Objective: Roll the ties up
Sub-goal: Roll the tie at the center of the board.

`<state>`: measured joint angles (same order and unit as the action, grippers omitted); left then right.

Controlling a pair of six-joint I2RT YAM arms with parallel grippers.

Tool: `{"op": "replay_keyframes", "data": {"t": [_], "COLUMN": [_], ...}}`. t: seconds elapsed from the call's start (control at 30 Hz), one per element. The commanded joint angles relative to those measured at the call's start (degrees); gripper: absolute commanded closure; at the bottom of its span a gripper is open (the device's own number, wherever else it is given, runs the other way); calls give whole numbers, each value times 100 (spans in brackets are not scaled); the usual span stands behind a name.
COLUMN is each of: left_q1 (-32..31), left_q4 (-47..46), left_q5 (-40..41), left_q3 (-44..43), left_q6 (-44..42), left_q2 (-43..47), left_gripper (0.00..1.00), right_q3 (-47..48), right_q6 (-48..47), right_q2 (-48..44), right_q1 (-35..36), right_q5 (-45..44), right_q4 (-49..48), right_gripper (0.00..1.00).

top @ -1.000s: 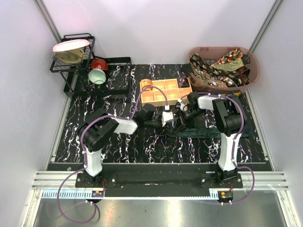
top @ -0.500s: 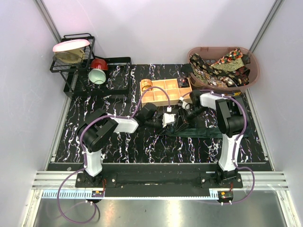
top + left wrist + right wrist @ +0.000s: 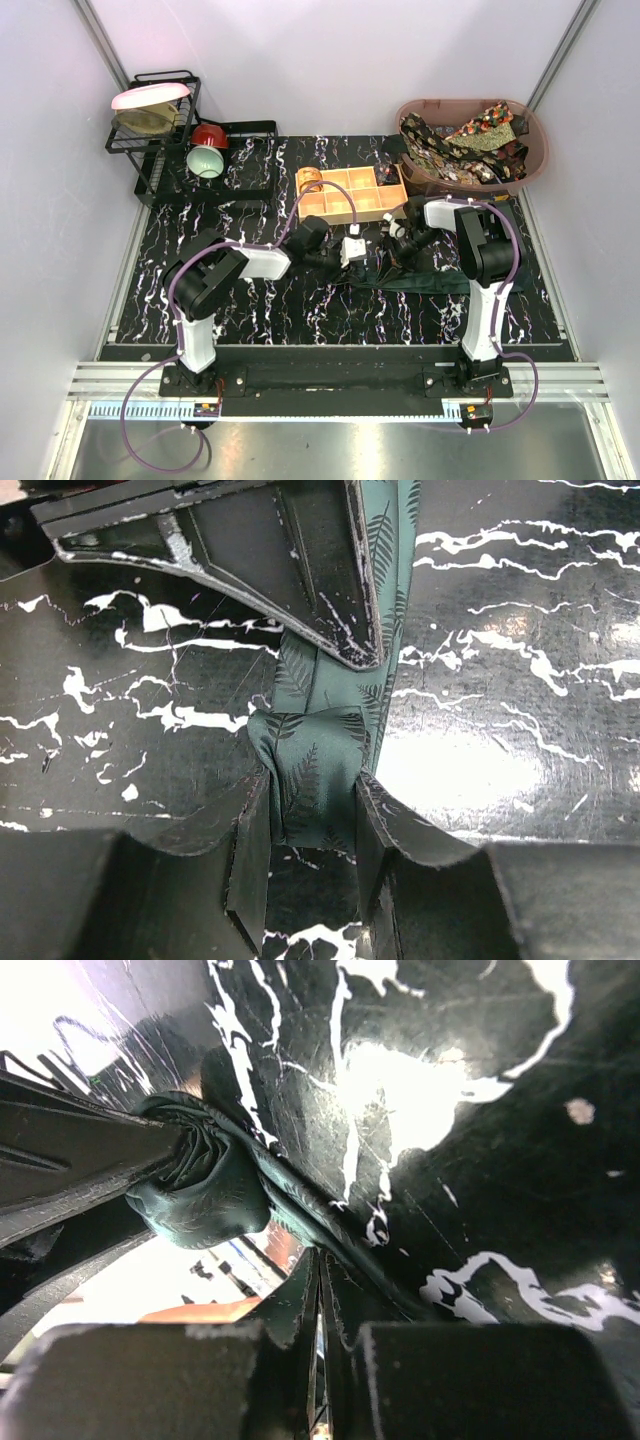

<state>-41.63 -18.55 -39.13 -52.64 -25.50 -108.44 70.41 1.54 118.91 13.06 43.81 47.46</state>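
The glossy black tabletop [image 3: 250, 310] gives cloth little grip, so the long band may slide or skew rather than feed straight. At its far right the basket [image 3: 540, 150] holds the patterned ties [image 3: 470, 140], close behind the right arm. The wooden box [image 3: 345, 195] stands just behind the working spot, and a wide swing of either wrist could knock it.

The green tie [image 3: 420, 283] lies stretched along the tabletop in front of the right arm, its left end wound into a small roll [image 3: 195, 1195]. The left pincer [image 3: 310, 805] is clenched on that roll, one finger pressed against each side. The right pincer [image 3: 320, 1275] has its fingers drawn almost together where the band leaves the roll; I cannot tell whether any cloth is caught between them.

The two pincers sit very close and could collide. The roll looks soft and has few turns. If the left grip slackens it will likely spring open, and a sideways tug on the band could push the turns into a cone.
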Motion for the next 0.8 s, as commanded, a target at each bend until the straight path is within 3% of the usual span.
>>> {"op": "replay_keyframes", "data": {"t": [0.0, 0.2, 0.47, 0.77], "left_q1": [234, 489, 436, -108], "left_q4": [492, 632, 1292, 2118], "left_q5": [-173, -1183, -1263, 677], "left_q3": [-44, -167, -229, -650], "left_q6": [-218, -533, -1264, -1186], "left_q2": [7, 165, 236, 61], "left_gripper": [95, 95, 94, 93], "right_q3": [-27, -63, -71, -107], "right_q6": [57, 136, 171, 145], "right_q2": [281, 396, 440, 247], "right_q1": [4, -14, -14, -14], "right_q5": [-655, -751, -769, -541], "right_q4": [-272, -334, -396, -404], "right_gripper": [94, 94, 96, 93]}}
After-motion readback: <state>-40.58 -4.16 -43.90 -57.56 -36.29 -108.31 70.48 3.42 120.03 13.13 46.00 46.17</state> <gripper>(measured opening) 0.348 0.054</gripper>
